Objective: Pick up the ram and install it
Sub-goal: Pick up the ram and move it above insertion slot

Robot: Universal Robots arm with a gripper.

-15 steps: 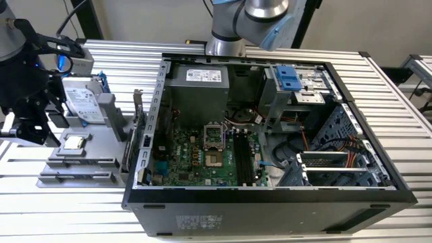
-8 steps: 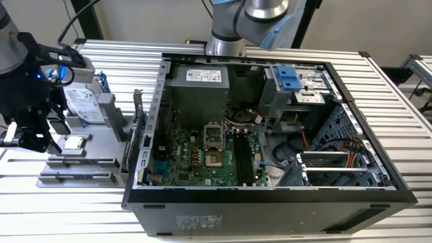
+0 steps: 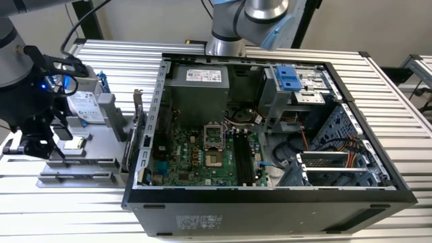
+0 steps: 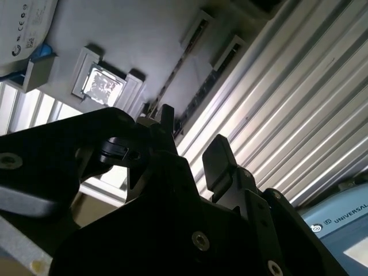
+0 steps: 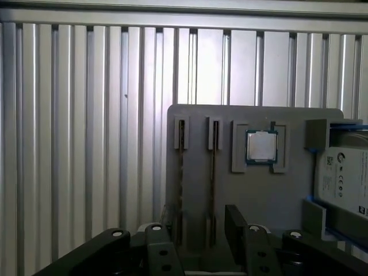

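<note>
Two ram sticks stand on edge in the narrow slots of a grey fixture plate (image 5: 195,123), one ram stick (image 5: 214,167) beside the other (image 5: 181,167); in the second wrist view a ram stick (image 4: 179,68) runs along its slot. In the exterior view the ram (image 3: 88,162) lies at the plate's front, left of the computer case. My gripper (image 5: 195,238) hovers over one end of the slots, open, with both black fingers (image 5: 234,227) apart and nothing between them. It also appears as the gripper (image 4: 192,141) in the second wrist view and the gripper (image 3: 47,144) in the exterior view.
A processor chip (image 5: 261,146) and a silver hard drive in a blue frame (image 5: 342,178) sit on the same plate. An expansion card (image 3: 138,129) stands between the plate and the open computer case (image 3: 270,200). The motherboard's black slots (image 3: 243,157) lie inside. A second arm (image 3: 250,20) stands behind the case.
</note>
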